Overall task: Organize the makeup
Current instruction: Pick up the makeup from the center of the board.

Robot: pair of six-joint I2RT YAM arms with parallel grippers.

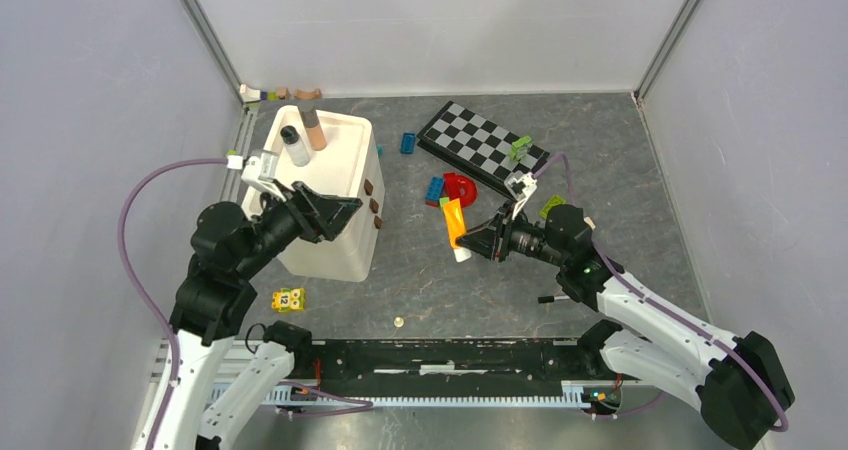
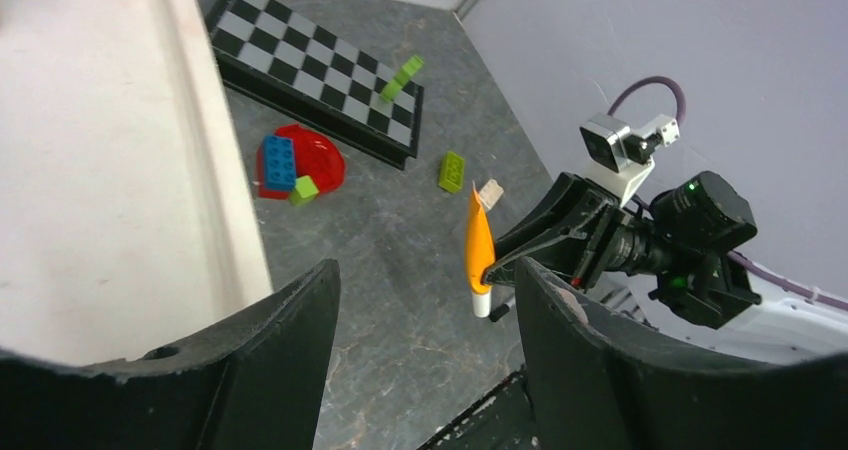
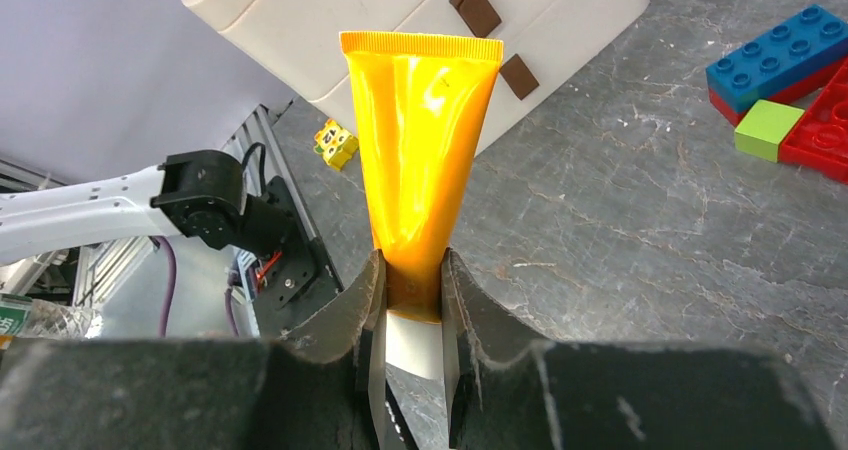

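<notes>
The right gripper (image 3: 413, 290) is clamped on the orange tube (image 3: 420, 140) just above its white cap (image 3: 412, 342), with the crimped end pointing toward the white box (image 1: 340, 255). The tube sits over the middle of the table, in front of the toy bricks (image 1: 434, 190). The cap clears the tabletop. The left gripper (image 2: 420, 300) hangs over the near corner of the box, fingers apart and holding nothing.

The hold looks like the weak spot. The jaws pinch only a narrow neck, and the long soft body juts out unsupported, so a quick swing could twist it loose or let it slide out. A harder squeeze risks forcing the contents against the cap.

The route is crowded too. The left arm sits above the very box the tube seems bound for, so the two arms could meet. The box wall is tall, and a low approach would jam the crimped end against it. Two bottles (image 1: 303, 137) already in the far corner could be knocked over by a careless drop.
</notes>
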